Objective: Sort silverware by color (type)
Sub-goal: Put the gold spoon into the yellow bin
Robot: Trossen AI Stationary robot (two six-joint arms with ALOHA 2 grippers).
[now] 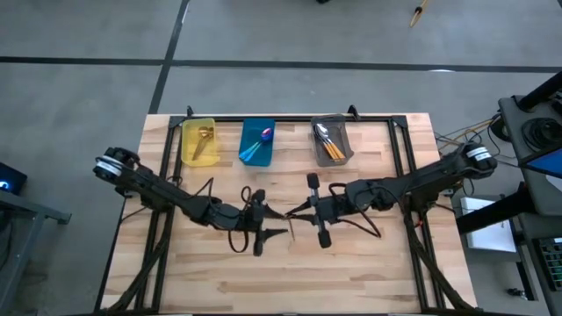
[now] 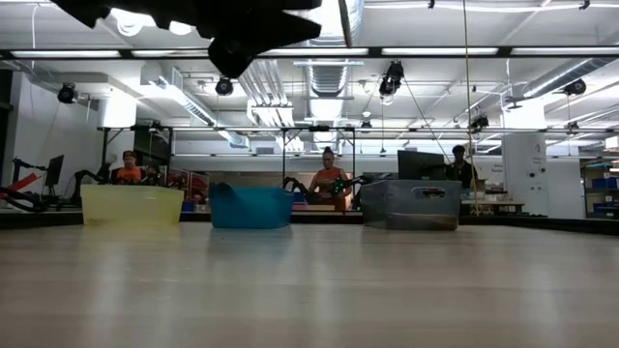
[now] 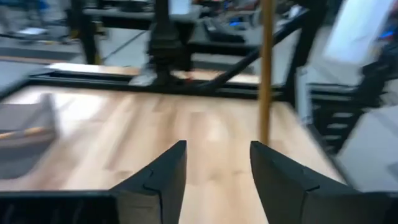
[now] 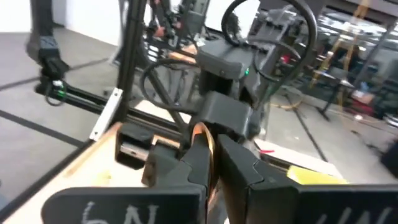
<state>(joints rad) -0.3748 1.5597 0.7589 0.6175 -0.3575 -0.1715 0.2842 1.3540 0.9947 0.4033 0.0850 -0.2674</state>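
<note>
My two grippers meet above the middle of the table. My right gripper (image 1: 303, 209) (image 4: 210, 142) is shut on a thin gold spoon (image 3: 266, 74), one piece of the silverware. The spoon's shaft hangs down in front of my left gripper (image 1: 268, 215) (image 3: 217, 146). That gripper is open. The shaft stands just beyond one of its fingertips, not between them. More silverware lies in the bins at the far edge. A gold spoon is in the yellow bin (image 1: 198, 140). Purple and teal spoons are in the blue bin (image 1: 257, 142). Orange-handled spoons are in the grey bin (image 1: 332, 140). My right gripper pinches the gold spoon's upper end (image 4: 208, 149) between its two fingers, which point level toward the table's left side. The shaft hangs below the fingers, clear of the table. Whether the pinched end is the bowl or the handle, I cannot tell.
The three bins stand in a row along the far edge (image 2: 251, 206). A black frame runs along the tabletop's edges (image 1: 399, 158). The wood on the near side of the arms is bare (image 1: 290, 281). People sit in the room behind the table (image 2: 327, 179).
</note>
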